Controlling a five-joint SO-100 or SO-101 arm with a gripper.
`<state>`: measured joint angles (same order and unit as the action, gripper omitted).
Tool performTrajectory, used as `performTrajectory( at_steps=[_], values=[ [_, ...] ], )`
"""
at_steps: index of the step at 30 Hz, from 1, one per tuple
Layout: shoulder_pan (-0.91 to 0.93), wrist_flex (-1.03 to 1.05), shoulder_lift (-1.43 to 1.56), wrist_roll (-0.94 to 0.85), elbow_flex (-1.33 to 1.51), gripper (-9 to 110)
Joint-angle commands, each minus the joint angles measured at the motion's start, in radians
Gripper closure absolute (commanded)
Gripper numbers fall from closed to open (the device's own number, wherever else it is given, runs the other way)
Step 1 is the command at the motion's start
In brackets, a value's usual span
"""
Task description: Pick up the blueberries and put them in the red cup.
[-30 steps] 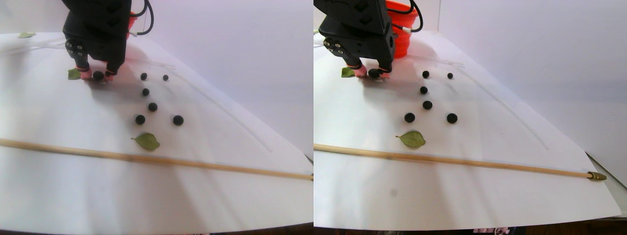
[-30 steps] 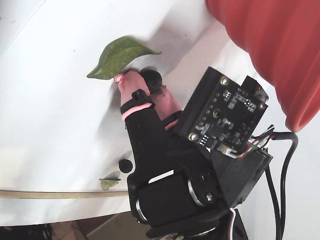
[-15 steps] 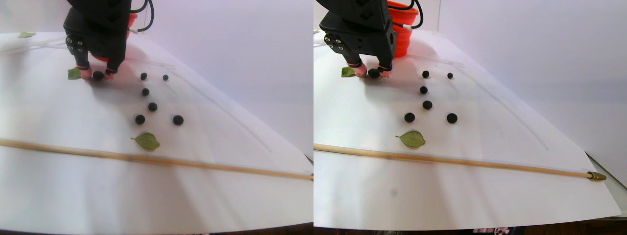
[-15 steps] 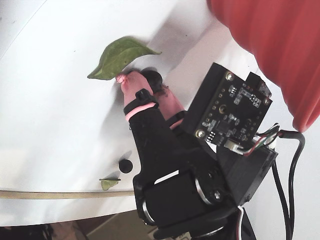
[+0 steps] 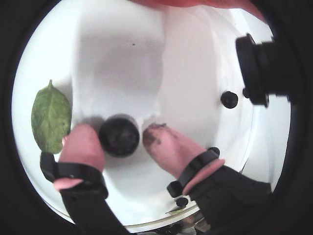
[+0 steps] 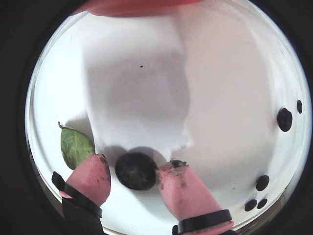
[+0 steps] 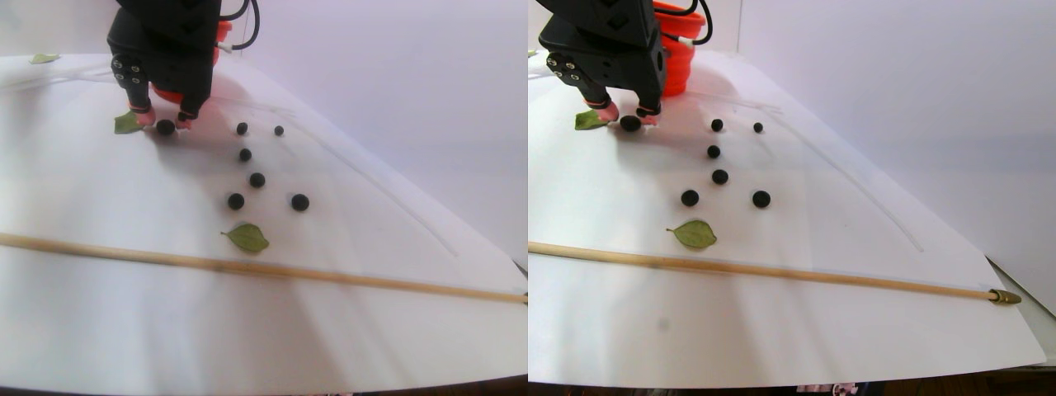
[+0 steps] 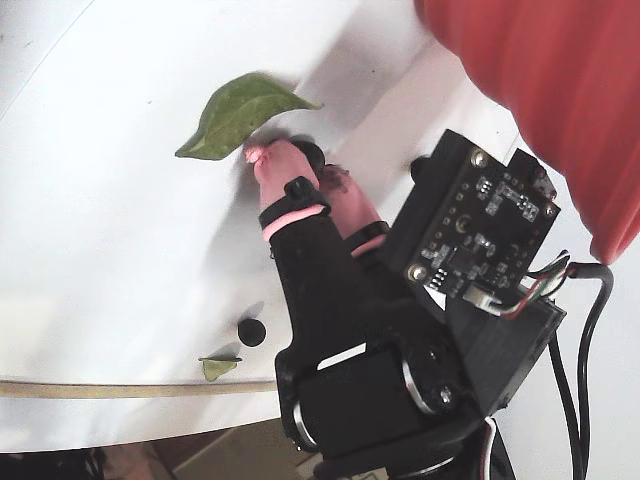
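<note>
A white sheet covers the table, with a pale wall behind it in the stereo pair view. The red cup stands at the far end of the sheet, and I place everything else from it. Just in front of the cup the black arm comes down, and its gripper has its pink tips on the sheet. One big berry sits between the two fingertips; in both wrist views a thin gap shows on one side of it, so the claw is slightly open around the berry and not squeezing it, and the berry rests on the sheet. A green leaf lies right beside the outer fingertip, on the side away from the other berries. The rest of the blueberries are scattered on the sheet nearer the camera than the cup, six of them in a loose cluster, well apart from the gripper. A second leaf lies beyond that cluster, farther still from the cup, and a long wooden stick with a brass tip crosses the sheet just past that leaf. In the fixed view the cup's red wall fills the upper right corner above the gripper
</note>
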<state>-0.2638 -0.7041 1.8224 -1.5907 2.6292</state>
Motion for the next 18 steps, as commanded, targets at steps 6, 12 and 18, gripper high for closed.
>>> performTrajectory(
  at_steps=[6,12,18],
  values=[
    [0.015,-0.038,-0.017,-0.009,-0.005,83],
    [0.017,-0.038,-0.026,-0.012,0.002,84],
    [0.018,-0.038,-0.032,-0.011,0.003,84]
  ],
)
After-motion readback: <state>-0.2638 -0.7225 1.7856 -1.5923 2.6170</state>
